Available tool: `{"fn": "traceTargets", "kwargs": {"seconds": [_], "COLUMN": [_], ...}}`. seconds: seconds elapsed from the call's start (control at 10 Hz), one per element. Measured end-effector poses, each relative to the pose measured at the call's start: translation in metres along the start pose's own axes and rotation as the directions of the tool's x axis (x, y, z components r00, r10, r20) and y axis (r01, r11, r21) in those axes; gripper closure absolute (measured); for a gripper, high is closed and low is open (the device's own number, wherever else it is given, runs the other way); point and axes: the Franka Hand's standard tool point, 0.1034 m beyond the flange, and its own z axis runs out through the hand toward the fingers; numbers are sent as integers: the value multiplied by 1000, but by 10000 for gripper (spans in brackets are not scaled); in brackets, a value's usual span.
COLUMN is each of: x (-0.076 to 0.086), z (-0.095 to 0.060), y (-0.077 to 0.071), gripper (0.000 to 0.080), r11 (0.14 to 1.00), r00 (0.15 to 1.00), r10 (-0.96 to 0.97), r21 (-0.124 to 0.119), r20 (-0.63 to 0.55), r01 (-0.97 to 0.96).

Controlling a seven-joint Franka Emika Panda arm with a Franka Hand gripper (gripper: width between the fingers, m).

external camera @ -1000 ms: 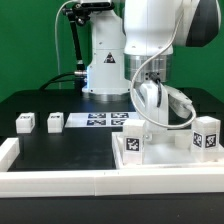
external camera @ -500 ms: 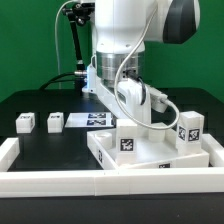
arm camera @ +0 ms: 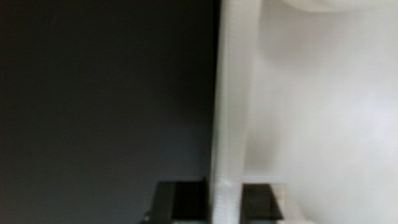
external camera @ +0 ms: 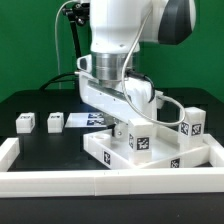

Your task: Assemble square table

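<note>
White hard plastic, so I'd expect your tabletop panel [external camera: 160, 160] to be light, stiff and pretty slick on the black table [external camera: 35, 140]. It's lying underside up toward the exterior view's right, turned at an angle, just inside the long U-shaped rail [external camera: 60, 182]. Two legs stand on it already: the front leg [external camera: 138, 141] and the right-hand leg [external camera: 193, 122]. The outer loose leg [external camera: 25, 122] and inner loose leg [external camera: 55, 122] sit well apart from it on the left, by the marker board [external camera: 92, 120].

In the wrist view your gripper [arm camera: 217, 203] is pinched narrow on the panel's thin raised rim, with a dark fingertip [arm camera: 178, 202] on each side of it. Honestly that rim looks like the only real handle. It should be fine for sliding or turning the panel flat on the table. Lifting by it is dicier, since a thin smooth wall could swivel between the pads. For the loose legs, I'd grab across the flat sides.
</note>
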Motion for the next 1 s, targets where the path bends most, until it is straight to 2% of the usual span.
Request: {"fn": "traceTargets", "kwargs": {"seconds": [0.3, 0.8, 0.9, 1.0], "x": [17, 20, 22, 29], "z": [-1, -1, -2, -7], "y": [2, 5, 3, -7], "gripper": [732, 733, 733, 734], "r11": [959, 816, 752, 642], "r00": [959, 816, 752, 641], "r10": [-284, -577, -659, -767], "r21": [4, -9, -21, -45], "r20": [-28, -30, -30, -38], "r01": [284, 578, 659, 765]}}
